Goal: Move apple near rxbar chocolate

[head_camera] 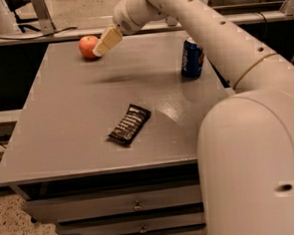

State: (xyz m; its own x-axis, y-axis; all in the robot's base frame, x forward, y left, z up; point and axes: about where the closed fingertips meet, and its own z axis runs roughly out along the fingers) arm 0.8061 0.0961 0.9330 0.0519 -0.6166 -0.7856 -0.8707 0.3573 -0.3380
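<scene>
The red-orange apple (pixel 87 47) sits near the far left corner of the grey table (pixel 77 123). The rxbar chocolate (pixel 129 123), a flat black wrapper with white lettering, lies near the table's middle front, well apart from the apple. My gripper (pixel 102 46) hangs above the table just right of the apple, its tan fingers (pixel 108 40) pointing down-left at the apple's right side. The white arm reaches in from the right foreground.
A blue soda can (pixel 192 58) stands upright at the table's right side. The arm's large white base (pixel 254 163) fills the right foreground. Drawers (pixel 137 206) sit below the front edge. A counter ledge (pixel 57 34) runs behind the table.
</scene>
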